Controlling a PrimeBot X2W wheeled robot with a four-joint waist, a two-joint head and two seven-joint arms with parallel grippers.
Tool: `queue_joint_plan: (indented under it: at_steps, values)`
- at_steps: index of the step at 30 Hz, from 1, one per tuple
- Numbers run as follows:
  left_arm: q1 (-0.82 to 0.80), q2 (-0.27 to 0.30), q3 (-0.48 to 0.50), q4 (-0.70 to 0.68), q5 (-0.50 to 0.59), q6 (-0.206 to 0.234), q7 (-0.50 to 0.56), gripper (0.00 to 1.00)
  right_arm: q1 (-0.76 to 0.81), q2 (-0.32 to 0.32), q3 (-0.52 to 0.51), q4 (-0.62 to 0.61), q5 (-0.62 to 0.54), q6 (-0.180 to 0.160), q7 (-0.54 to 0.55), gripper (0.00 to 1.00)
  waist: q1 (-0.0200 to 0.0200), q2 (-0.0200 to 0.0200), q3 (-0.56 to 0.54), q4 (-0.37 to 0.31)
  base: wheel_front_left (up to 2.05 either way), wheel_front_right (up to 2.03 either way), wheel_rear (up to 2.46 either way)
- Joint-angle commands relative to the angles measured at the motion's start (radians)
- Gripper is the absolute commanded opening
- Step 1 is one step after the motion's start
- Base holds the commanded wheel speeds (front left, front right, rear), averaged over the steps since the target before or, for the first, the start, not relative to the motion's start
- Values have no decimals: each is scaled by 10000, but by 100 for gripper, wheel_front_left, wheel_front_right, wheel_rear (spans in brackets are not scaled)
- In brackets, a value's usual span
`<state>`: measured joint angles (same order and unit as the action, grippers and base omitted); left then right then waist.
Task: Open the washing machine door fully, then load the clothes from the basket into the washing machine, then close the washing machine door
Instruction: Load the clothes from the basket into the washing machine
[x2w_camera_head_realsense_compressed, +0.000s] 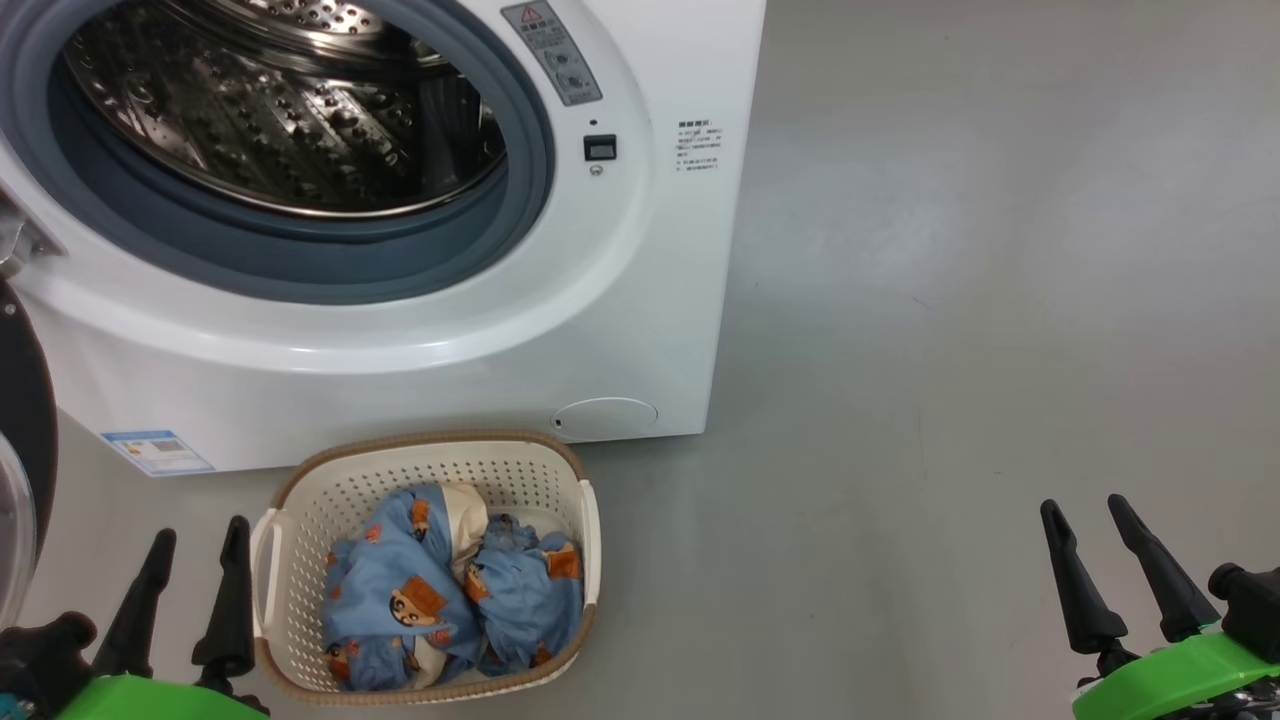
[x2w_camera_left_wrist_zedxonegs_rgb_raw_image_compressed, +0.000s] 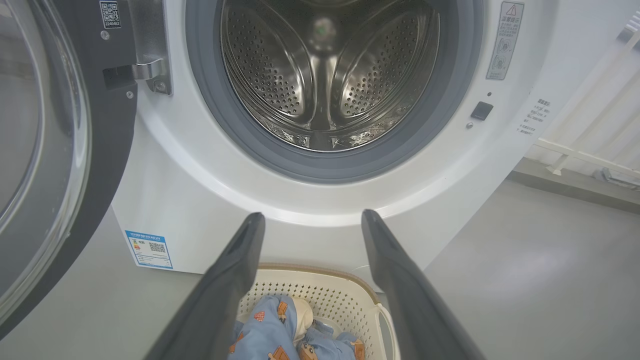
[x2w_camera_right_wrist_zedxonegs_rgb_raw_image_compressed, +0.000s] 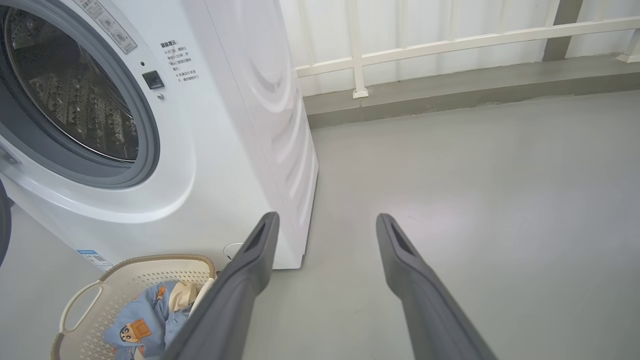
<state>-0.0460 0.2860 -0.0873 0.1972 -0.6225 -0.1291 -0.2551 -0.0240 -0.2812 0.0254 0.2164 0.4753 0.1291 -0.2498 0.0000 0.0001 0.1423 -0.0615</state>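
Both my tools are released, with nothing in either. In the head view my left tool (x2w_camera_head_realsense_compressed: 200, 535) stands at the lower left, its two dark fingers apart, just beside the left handle of the small rectangular cream plastic basket (x2w_camera_head_realsense_compressed: 450, 480) with a brown woven-look rim. My right tool (x2w_camera_head_realsense_compressed: 1083, 505) stands at the lower right, fingers apart over the bare grey floor (x2w_camera_head_realsense_compressed: 1000, 300), well apart from the basket.

The basket sits on the floor just in front of the big white boxy front-loading washing machine (x2w_camera_head_realsense_compressed: 640, 330), below its mouth. The light blue clothes (x2w_camera_head_realsense_compressed: 440, 600), printed with orange-brown cartoon faces and mixed with a bit of cream cloth, lie bundled inside the basket.

The large round glossy black door (x2w_camera_left_wrist_zedxonegs_rgb_raw_image_compressed: 107, 165) with its clear glass bowl is swung open to the machine's left. The left wrist view gives its inner face and the metal hinge (x2w_camera_left_wrist_zedxonegs_rgb_raw_image_compressed: 150, 55); the head view catches a sliver of it at the left edge. That wrist view also looks straight into the perforated steel drum (x2w_camera_left_wrist_zedxonegs_rgb_raw_image_compressed: 330, 75), ringed by the blue-grey gasket (x2w_camera_left_wrist_zedxonegs_rgb_raw_image_compressed: 280, 160), and shows the blue label sticker (x2w_camera_left_wrist_zedxonegs_rgb_raw_image_compressed: 149, 249) at the front's lower left.

The head view adds the round white cap (x2w_camera_head_realsense_compressed: 605, 417), just behind the basket. The right wrist view adds the machine's side panel and a white railing (x2w_camera_right_wrist_zedxonegs_rgb_raw_image_compressed: 450, 42) beyond.
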Motion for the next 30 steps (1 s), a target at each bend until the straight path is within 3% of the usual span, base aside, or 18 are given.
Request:
queue_joint_plan:
  at_steps: [1,21,30]
  values:
    - [-402,269,377,-209,88,-15,-67,100,-230,-177,217,-245,-98,16,-120,100,0,-1,-3,-7,38,-68,30]
    - [-597,-23,142,247,137,-15,-67,100,-510,66,360,-337,-150,16,-120,100,0,-1,525,-57,4,-4,1]
    - [-1506,-39,-888,1826,-39,-15,-67,100,-1040,453,499,-548,-269,16,-120,100,0,-1,1682,-196,0,0,0]
